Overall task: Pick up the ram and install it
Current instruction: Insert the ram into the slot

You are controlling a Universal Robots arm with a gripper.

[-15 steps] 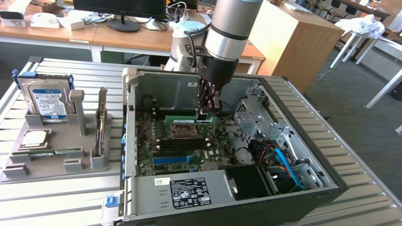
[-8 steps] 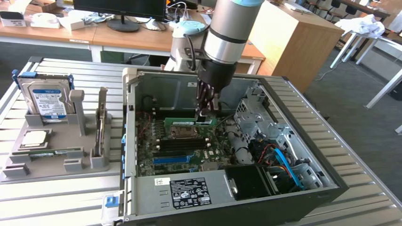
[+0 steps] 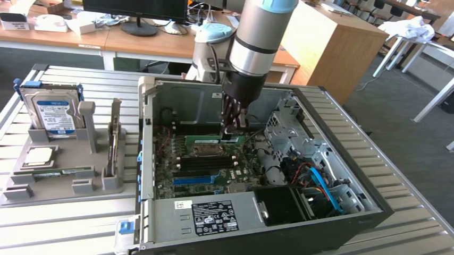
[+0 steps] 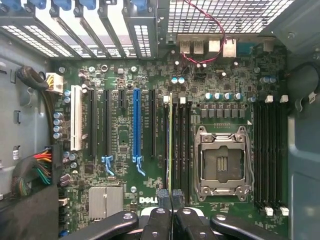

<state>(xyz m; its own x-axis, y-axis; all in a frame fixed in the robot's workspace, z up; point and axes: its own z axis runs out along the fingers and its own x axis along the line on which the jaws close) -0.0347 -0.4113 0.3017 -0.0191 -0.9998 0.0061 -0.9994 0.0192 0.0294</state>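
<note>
Arm (image 3: 255, 42) vertical, gripper (image 3: 233, 127) closed

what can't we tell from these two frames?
- Whether the ram is seated in its slot: it is edge-on in the wrist view and too small in the exterior view.
- Slot end nearest the camera: in the wrist view it is hidden behind the fingers.
- Case sticker text: too small to read in the exterior view.

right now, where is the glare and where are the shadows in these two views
Exterior view: even room light, a pale sheen on the slatted table, the computer case interior shaded under the arm. Wrist view: light through the rear vent grille washes out, the motherboard is evenly lit, the cable bundle sits in the dark.
</note>
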